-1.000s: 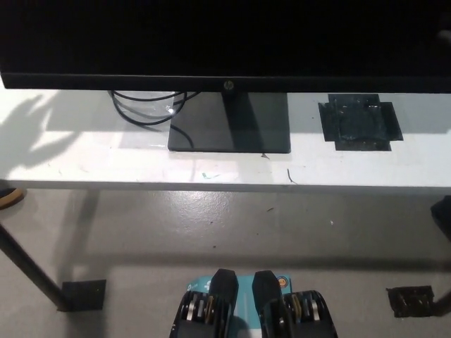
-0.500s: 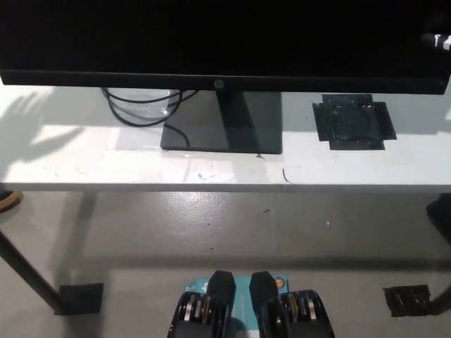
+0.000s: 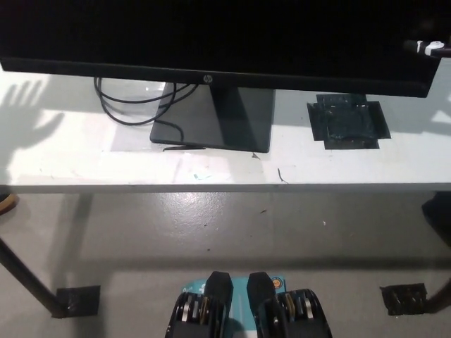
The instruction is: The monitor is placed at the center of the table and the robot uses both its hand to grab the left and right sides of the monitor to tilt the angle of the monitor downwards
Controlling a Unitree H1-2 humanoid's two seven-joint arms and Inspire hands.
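Monitor (image 3: 211, 35) is sitting mid-table, and neither hand is properly showing up in the head view.

The screen is filling the whole top of the picture, with its stand base (image 3: 211, 120) planted on the white table (image 3: 84, 169) and a loop of black cable (image 3: 120, 105) trailing just beside the base on the left. The right hand (image 3: 426, 47) is only peeking in as a dark sliver with a white bit at the screen's upper right edge, so whether its fingers are apart or clamped on the bezel can't be told. The left hand is only showing as a spread shadow on the tabletop. The risk looks like uneven grip: if one side is pulling harder, the base could be skidding or twisting, and that cable could be snagging.
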